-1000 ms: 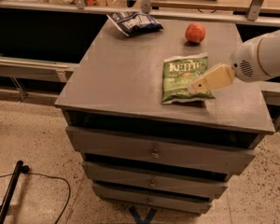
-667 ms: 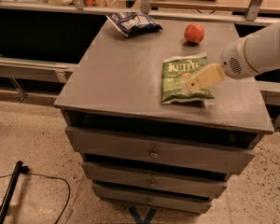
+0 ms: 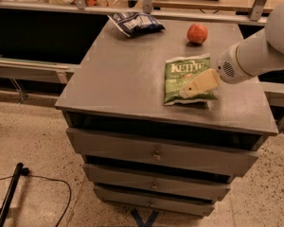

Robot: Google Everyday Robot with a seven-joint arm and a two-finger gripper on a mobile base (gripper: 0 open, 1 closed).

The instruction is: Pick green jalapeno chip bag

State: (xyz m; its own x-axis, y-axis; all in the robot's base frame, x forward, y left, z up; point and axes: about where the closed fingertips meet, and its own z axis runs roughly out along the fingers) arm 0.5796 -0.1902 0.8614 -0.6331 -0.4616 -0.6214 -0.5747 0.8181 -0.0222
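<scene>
The green jalapeno chip bag (image 3: 187, 74) lies flat on the grey cabinet top (image 3: 128, 70), right of centre, with white "KETTLE" lettering facing up. My gripper (image 3: 188, 91) reaches in from the right on a white arm (image 3: 255, 51). Its cream tip is over the lower right part of the bag, close to or touching its surface.
A dark blue-and-white chip bag (image 3: 136, 22) lies at the back of the top. A red fruit (image 3: 197, 33) sits behind the green bag. The cabinet has drawers (image 3: 156, 152) below. A railing and counter run behind. A black cable (image 3: 47, 183) lies on the floor at left.
My gripper has moved left and slightly down, from the bag's right edge to over its lower right part. The bag, the fruit and the blue bag have not moved.
</scene>
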